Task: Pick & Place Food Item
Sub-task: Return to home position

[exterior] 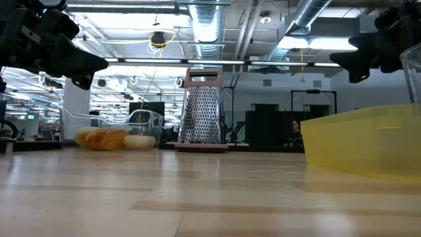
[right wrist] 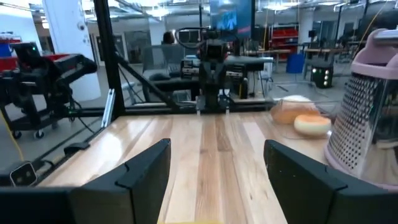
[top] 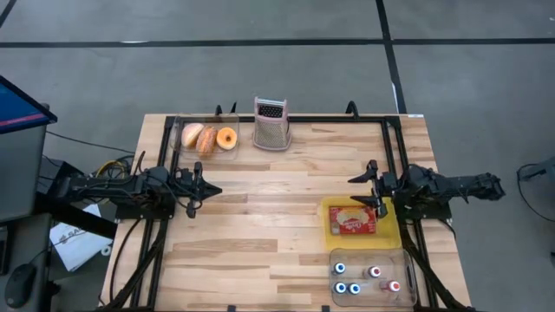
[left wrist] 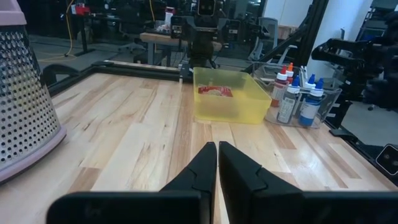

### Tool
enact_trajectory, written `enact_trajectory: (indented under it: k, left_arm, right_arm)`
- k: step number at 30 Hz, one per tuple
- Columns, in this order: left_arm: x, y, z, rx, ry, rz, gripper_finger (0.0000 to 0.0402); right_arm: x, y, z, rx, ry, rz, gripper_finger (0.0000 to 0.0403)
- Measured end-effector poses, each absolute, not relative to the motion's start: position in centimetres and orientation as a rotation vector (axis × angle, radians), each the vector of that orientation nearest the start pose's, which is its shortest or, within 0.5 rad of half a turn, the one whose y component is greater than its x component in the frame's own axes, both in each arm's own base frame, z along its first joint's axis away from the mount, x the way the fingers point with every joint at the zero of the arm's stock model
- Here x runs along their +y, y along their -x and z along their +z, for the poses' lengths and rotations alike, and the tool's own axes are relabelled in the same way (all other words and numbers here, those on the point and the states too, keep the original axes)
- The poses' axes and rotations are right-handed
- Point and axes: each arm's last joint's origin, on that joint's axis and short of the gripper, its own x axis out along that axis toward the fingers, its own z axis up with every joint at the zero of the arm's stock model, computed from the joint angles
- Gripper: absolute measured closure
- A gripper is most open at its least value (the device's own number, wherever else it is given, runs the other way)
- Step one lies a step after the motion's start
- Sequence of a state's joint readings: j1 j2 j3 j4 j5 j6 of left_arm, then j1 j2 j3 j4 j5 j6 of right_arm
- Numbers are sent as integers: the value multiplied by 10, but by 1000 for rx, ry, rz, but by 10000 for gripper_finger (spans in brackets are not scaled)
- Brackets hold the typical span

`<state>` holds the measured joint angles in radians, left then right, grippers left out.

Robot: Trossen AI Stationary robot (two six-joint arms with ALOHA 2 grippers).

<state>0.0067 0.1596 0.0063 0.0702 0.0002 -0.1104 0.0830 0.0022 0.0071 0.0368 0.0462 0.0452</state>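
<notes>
Wooden table [top: 260, 225] on grey floor [top: 260, 69]

The grater [left wrist: 25, 106] runs off the left wrist view's edge, and print on the red bag [top: 351, 221] is unreadable.

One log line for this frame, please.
left gripper: shut, empty, raised, left table side | right gripper: open, empty, raised by yellow plastic bin | red popcorn bag: in bin
</notes>
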Motion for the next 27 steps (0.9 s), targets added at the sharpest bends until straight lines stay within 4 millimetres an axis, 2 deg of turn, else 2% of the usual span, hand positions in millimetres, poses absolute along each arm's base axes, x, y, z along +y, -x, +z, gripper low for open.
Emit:
enact_trajectory:
  k: [27]
  left_arm:
    - [1,-107,160,77,110,11,389]
  right_arm:
    - [5,-97,168,-32,-47,13,154]
